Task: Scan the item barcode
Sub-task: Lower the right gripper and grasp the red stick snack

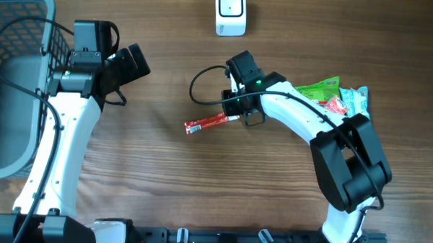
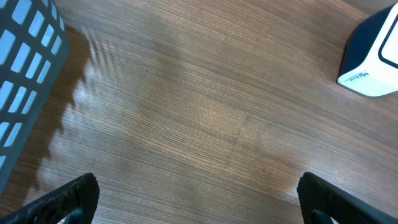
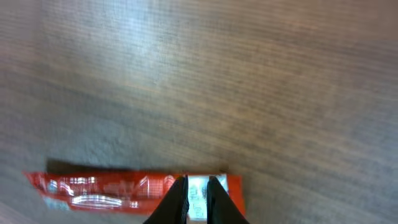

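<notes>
My right claw (image 3: 198,186) is shut and holds nothing, at one end of a long thin red shiny plastic snack packet (image 1: 208,123). The packet is near the middle of the brown wooden table (image 1: 164,177). It rests on the wood. I think it is very light and a bit bendy, so an end may droop or wobble if lifted. The wrap looks smooth and slippery. The flat end by my shut claw seems the best spot, as a squeeze there should not crush the food inside. My left claw (image 2: 199,196) is wide open and holds nothing, next to the grey plastic basket with holes (image 1: 8,92). The white boxy scanner (image 1: 231,12) stands at the far edge, well apart from the packet. A heap of crinkly bags (image 1: 333,98), green, red and blue, lies by my right arm
</notes>
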`<state>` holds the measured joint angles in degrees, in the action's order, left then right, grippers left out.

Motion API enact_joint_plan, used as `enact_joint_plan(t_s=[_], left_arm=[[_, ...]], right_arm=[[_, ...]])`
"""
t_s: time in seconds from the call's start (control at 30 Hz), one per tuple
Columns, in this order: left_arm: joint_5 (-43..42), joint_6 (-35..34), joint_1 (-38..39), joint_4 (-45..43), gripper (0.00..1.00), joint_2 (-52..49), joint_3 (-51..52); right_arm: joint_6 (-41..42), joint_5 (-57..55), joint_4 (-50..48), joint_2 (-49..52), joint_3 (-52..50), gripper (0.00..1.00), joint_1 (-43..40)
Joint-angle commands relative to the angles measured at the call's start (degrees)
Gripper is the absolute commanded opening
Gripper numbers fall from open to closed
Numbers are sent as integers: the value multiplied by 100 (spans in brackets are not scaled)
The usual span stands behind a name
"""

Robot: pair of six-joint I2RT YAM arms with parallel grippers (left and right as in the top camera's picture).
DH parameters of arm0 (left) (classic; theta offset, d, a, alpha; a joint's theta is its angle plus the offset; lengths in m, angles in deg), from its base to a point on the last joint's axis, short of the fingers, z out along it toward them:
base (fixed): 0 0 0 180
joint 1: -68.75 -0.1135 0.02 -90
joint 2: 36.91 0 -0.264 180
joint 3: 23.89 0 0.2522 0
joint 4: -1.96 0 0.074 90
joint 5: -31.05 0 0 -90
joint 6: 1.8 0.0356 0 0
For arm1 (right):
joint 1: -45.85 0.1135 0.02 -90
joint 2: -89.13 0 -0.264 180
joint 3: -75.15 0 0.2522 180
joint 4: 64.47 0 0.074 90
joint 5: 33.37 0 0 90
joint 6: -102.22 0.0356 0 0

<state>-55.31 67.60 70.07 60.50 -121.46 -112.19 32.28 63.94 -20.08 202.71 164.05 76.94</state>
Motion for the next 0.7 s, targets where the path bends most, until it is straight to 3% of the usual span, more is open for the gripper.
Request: enact_joint_plan(t_s=[0.0, 0.23, 0.33, 0.47, 0.57, 0.67], left_arm=[[74, 70, -33, -7, 100, -26, -35], [74, 70, -33, -7, 100, -26, -35], [74, 70, -33, -7, 100, -26, -37], [74, 70, -33, -7, 100, -26, -37], [74, 70, -33, -7, 100, -26, -35], [74, 70, -33, -7, 100, -26, -37]], right_arm=[[111, -348, -352, 44, 55, 16, 7], [114, 372, -361, 511, 55, 15, 24], [146, 551, 59, 470, 57, 12, 24], [238, 754, 1045, 269, 61, 15, 22], [-151, 841, 1626, 205, 61, 18, 22], [-1102, 1338, 2065, 201, 61, 19, 22]])
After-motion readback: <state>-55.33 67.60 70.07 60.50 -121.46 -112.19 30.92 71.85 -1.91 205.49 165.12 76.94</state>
